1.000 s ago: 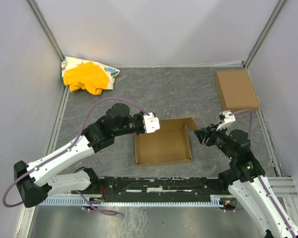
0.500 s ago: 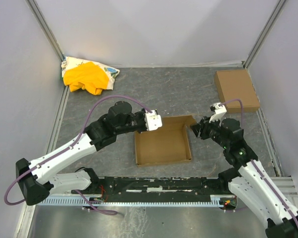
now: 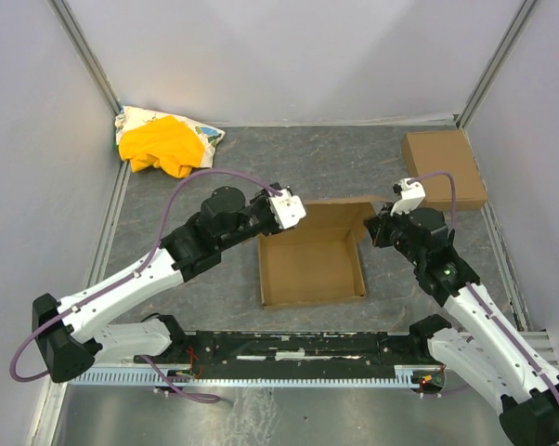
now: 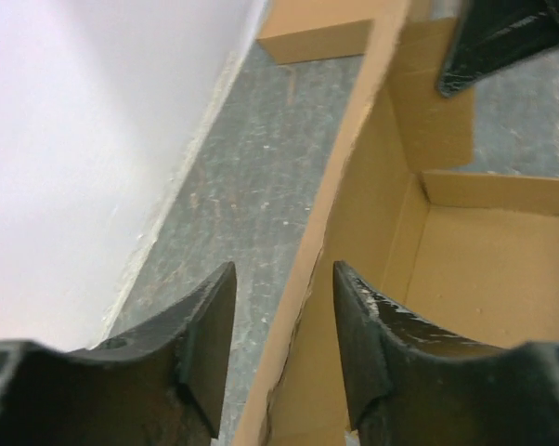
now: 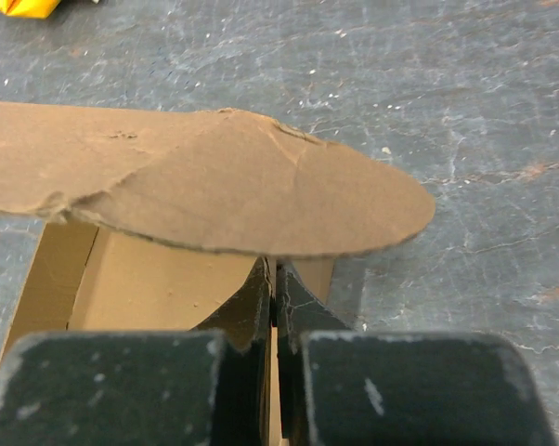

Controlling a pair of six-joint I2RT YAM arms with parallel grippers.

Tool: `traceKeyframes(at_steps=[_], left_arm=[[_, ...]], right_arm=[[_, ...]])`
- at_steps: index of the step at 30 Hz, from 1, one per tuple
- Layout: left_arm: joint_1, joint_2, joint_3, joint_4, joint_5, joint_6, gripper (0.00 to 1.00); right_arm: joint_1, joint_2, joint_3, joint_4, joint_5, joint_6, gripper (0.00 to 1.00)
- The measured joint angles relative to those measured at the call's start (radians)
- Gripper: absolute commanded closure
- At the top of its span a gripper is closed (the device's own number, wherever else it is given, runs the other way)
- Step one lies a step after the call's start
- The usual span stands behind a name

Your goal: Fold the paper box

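From the top camera, I see the paper box (image 3: pixel 312 260) in the middle of the table (image 3: pixel 261 177), a bit toward the near edge. It is already a shallow tray with its walls up. My left gripper (image 3: pixel 281 206) is at the box's far left corner and my right gripper (image 3: pixel 383 229) is at its far right corner. I think one arm at each end keeps the far wall from flopping. From up here I cannot tell how the jaws stand. A small folded box (image 3: pixel 444 167) sits near the far right corner, and a yellow cloth (image 3: pixel 163 144) lies in the far left corner.

In the left wrist camera, the left gripper (image 4: pixel 284 279) is spread wide with the thin far wall of the paper box (image 4: pixel 447 269) standing between the fingers, not squeezed. I think it is only guiding the wall.

In the right wrist camera, the right gripper (image 5: pixel 275 297) is pinched tight on a thin edge of the paper box (image 5: pixel 214 186), just under a rounded flap. I think that hold steadies the corner so the flap can fold down.
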Motion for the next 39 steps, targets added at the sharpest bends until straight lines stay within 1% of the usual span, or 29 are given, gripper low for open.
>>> traceKeyframes(at_steps=[4, 7, 10, 15, 17, 20, 22, 24, 25, 26, 27, 29, 31, 33, 34, 37, 39], left_arm=[[0.0, -0.048, -0.027, 0.08, -0.102, -0.056, 0.38], [-0.001, -0.152, -0.097, 0.164, -0.168, -0.095, 0.35], [-0.001, -0.288, -0.168, 0.223, -0.25, -0.134, 0.35], [-0.001, -0.409, -0.254, 0.282, -0.425, -0.203, 0.4], [-0.001, -0.42, -0.292, 0.29, -0.511, -0.232, 0.44], [-0.001, -0.406, -0.343, 0.286, -0.648, -0.282, 0.47], [-0.001, -0.378, -0.355, 0.269, -0.726, -0.322, 0.46], [-0.001, -0.356, -0.358, 0.243, -0.761, -0.359, 0.4], [-0.001, -0.353, -0.358, 0.233, -0.763, -0.37, 0.36], [-0.001, -0.354, -0.36, 0.223, -0.756, -0.385, 0.28], [-0.001, -0.361, -0.366, 0.222, -0.745, -0.396, 0.23], [-0.001, -0.393, -0.395, 0.225, -0.693, -0.412, 0.18], [-0.001, -0.434, -0.426, 0.215, -0.623, -0.427, 0.17], [0.0, -0.448, -0.425, 0.195, -0.563, -0.439, 0.16], [0.002, -0.446, -0.409, 0.161, -0.516, -0.45, 0.16], [0.018, -0.427, -0.365, 0.093, -0.452, -0.457, 0.16], [0.047, -0.405, -0.338, 0.061, -0.378, -0.467, 0.18]], right_arm=[[0.0, 0.004, 0.005, 0.021, 0.048, -0.009, 0.98], [0.0, 0.004, 0.007, 0.036, 0.072, -0.026, 0.98], [0.0, 0.004, 0.007, 0.047, 0.095, -0.034, 0.98], [0.0, 0.012, 0.007, 0.056, 0.133, -0.031, 0.98], [0.0, 0.021, 0.009, 0.056, 0.149, -0.023, 0.98], [0.0, 0.046, 0.027, 0.041, 0.173, -0.011, 0.98], [0.0, 0.066, 0.049, 0.021, 0.184, -0.004, 0.98], [0.0, 0.083, 0.068, 0.009, 0.191, 0.006, 0.98], [0.0, 0.09, 0.076, 0.003, 0.194, 0.011, 0.98], [0.0, 0.097, 0.084, -0.004, 0.196, 0.017, 0.98], [0.0, 0.103, 0.092, -0.012, 0.197, 0.021, 0.98], [0.0, 0.114, 0.108, -0.036, 0.199, 0.027, 0.98], [0.0, 0.121, 0.122, -0.055, 0.198, 0.029, 0.98], [0.0, 0.126, 0.137, -0.074, 0.198, 0.031, 0.98], [0.0, 0.127, 0.145, -0.085, 0.196, 0.033, 0.98], [0.0, 0.132, 0.162, -0.105, 0.192, 0.034, 0.98], [0.0, 0.137, 0.167, -0.111, 0.183, 0.035, 0.98]])
